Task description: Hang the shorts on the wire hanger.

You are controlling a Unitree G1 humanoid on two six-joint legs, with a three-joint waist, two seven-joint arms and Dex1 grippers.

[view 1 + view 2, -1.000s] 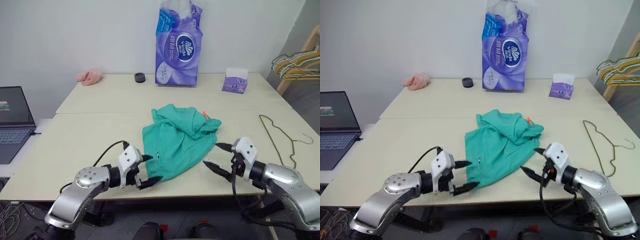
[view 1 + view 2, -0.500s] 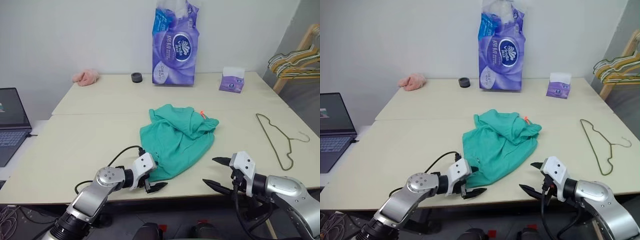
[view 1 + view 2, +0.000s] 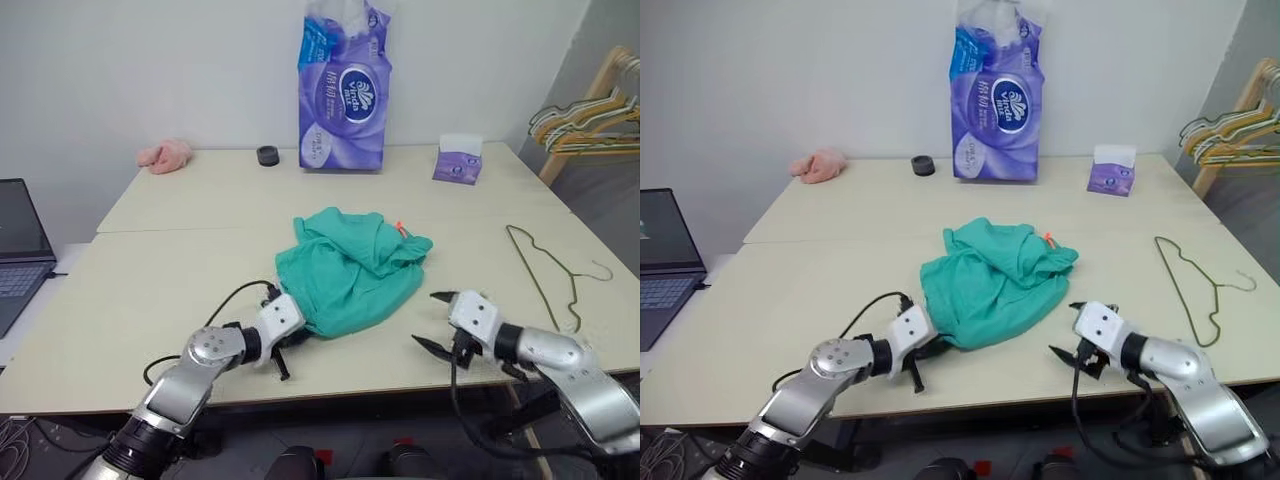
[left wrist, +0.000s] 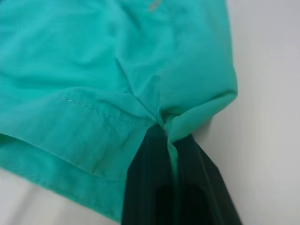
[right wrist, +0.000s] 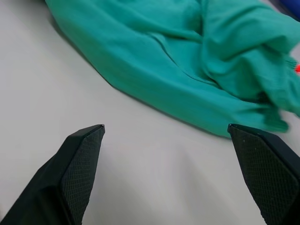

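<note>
Left pincer is clamped on the near hem of the shorts, crumpled mid-counter toward the front edge. Right pincer hovers wide open just beside them. Wire hanger lies flat near the right edge.

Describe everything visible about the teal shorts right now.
The shorts are soft teal-green cloth, crumpled in a loose heap on the table, with a small orange bit at the far edge. The left hand is shut on the near hem, cloth pinched between its fingers. The right hand is open beside them, not touching.
</note>
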